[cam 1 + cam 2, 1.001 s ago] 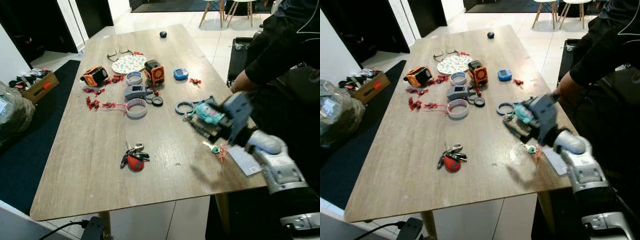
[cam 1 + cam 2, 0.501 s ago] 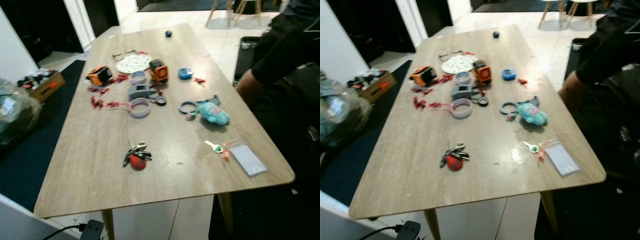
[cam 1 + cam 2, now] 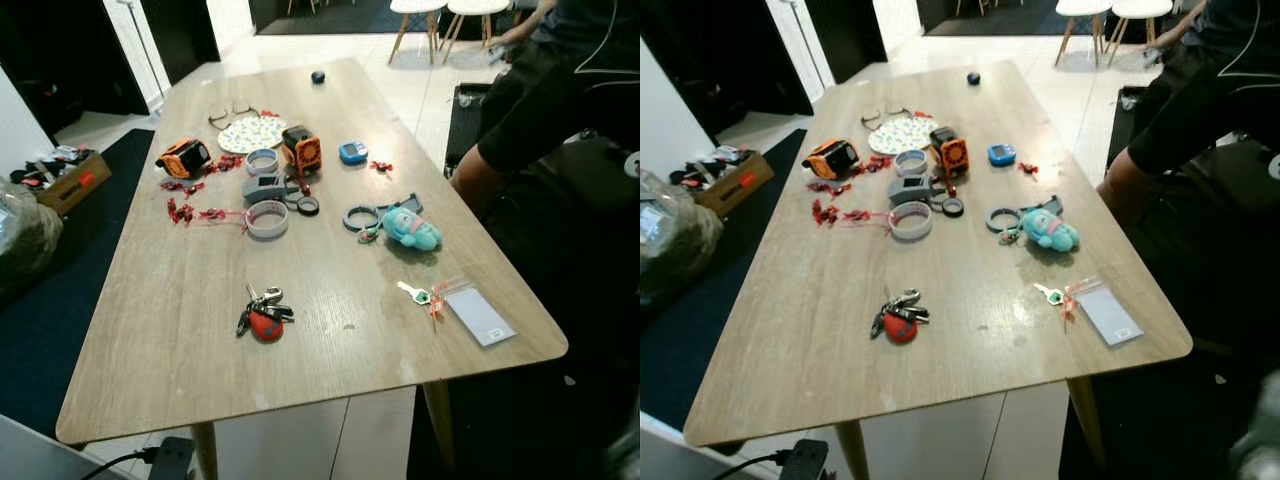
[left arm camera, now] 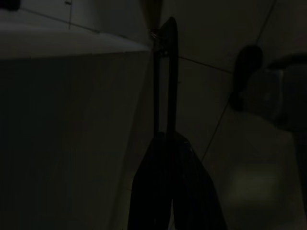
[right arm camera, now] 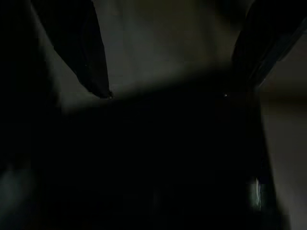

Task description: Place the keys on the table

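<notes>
A key bunch with a red fob [image 3: 262,315] lies on the wooden table [image 3: 180,330] near its front edge. To its right rest a single green-headed key with a red tag [image 3: 420,294] and a clear card holder [image 3: 478,316]. A teal plush keychain [image 3: 410,228] on a grey ring sits further back. My left gripper [image 4: 165,21] hangs in the dark above floor tiles, its two fingers pressed together with nothing between them. In the dim right wrist view my right gripper [image 5: 167,95] has its fingers [image 5: 93,62] spread wide apart, holding nothing.
The back half of the table holds tape rolls [image 3: 267,218], orange gadgets [image 3: 184,156], glasses, a patterned plate [image 3: 252,132] and red clips. A person in dark clothes [image 3: 540,110] sits at the right edge. A cardboard box [image 3: 62,182] and a dark rug lie to the left.
My right arm, stretched over the table's right side a second ago, has drawn back to the lower right edge of the head views, only a blurred bit still showing. The tagged key and plush now lie uncovered. The camera shifted slightly.
</notes>
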Controlling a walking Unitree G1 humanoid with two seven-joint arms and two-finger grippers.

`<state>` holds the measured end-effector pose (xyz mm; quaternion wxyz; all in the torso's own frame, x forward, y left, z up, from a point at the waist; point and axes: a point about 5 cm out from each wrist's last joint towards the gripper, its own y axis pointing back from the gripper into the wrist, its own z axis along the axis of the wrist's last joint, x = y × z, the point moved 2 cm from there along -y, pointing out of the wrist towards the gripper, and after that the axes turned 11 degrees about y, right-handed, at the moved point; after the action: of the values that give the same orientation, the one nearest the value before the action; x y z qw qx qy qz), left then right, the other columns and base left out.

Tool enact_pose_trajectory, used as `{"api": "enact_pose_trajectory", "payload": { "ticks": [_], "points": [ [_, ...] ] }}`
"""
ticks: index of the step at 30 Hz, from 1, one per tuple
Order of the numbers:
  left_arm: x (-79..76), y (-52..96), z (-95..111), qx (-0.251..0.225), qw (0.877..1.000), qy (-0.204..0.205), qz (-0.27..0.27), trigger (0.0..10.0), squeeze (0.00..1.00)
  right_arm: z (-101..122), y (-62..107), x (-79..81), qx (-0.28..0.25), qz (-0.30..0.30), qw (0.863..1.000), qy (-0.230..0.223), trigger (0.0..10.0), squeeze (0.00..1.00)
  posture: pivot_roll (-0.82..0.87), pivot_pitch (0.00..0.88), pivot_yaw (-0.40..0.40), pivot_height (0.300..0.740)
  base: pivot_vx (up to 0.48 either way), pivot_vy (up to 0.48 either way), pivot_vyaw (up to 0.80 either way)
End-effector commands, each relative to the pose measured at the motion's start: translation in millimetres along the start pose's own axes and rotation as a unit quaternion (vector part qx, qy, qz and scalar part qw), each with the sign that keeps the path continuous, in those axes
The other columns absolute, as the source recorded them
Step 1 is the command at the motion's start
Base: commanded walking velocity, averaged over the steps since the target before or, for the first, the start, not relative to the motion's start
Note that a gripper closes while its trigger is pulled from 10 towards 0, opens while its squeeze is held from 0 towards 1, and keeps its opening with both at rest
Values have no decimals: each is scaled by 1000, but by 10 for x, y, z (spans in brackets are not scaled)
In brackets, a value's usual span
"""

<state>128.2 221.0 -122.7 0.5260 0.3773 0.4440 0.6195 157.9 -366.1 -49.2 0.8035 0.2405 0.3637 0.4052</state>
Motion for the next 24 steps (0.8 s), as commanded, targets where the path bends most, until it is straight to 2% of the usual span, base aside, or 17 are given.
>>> {"api": "enact_pose_trajectory", "payload": {
  "ticks": [1, 3, 4, 5, 6, 7, 8, 10, 12, 15, 20, 24],
  "points": [
    [29, 4, 8, -17, 999, 36, 10, 10000, 0, -180, 39, 263, 25, 50, 997, 45, 10000, 0, -98, 60, 103, 740, 0, 0, 0],
    [29, 4, 8, -17, 999, 36, 10, 10000, 0, -180, 39, 263, 25, 50, 997, 45, 10000, 0, -98, 60, 103, 740, 0, 0, 0],
    [34, 5, 14, -24, 998, 48, 11, 10000, 0, -350, 99, 497, 43, 94, 992, 77, 10000, 0, -95, 59, 103, 740, 0, 0, 0],
    [34, 5, 14, -24, 998, 48, 11, 10000, 0, -350, 99, 497, 43, 94, 992, 77, 10000, 0, -95, 59, 103, 740, 0, 0, 0],
    [43, 7, 16, -29, 998, 54, 14, 10000, 0, -593, 206, 754, 71, 145, 979, 125, 10000, 0, -86, 54, 107, 740, 0, 0, 0],
    [46, 8, 21, -31, 998, 50, 12, 10000, 0, -894, 370, 1015, 104, 200, 956, 185, 10000, 0, -86, 54, 107, 740, 0, 0, 0],
    [46, 8, 21, -31, 998, 50, 12, 10000, 0, -894, 370, 1015, 104, 200, 956, 185, 10000, 0, -86, 54, 107, 740, 0, 0, 0],
    [33, 8, 20, -29, 998, 50, 2, 10000, 0, -1024, 453, 1117, 119, 223, 945, 206, 10000, 0, -80, 54, 110, 740, 0, 0, 0],
    [27, 7, 19, -26, 999, 44, -3, 10000, 0, -1056, 478, 1152, 122, 230, 942, 210, 10000, 0, -80, 54, 110, 740, 0, 0, 0],
    [18, 7, 21, -22, 999, 28, -9, 10000, 0, -1077, 501, 1192, 122, 241, 937, 220, 10000, 0, -80, 54, 110, 740, 0, -469, 0],
    [4, 7, 27, -18, 1000, 18, -18, 10000, 0, -985, 472, 1223, 105, 255, 933, 231, 10000, 0, -79, 58, 110, 740, 0, -447, 0],
    [11, 7, 40, -18, 1000, -1, -15, 10000, 0, -949, 463, 1243, 103, 260, 930, 237, 10000, 0, -78, 58, 108, 740, 0, 0, 0]
  ]
}}
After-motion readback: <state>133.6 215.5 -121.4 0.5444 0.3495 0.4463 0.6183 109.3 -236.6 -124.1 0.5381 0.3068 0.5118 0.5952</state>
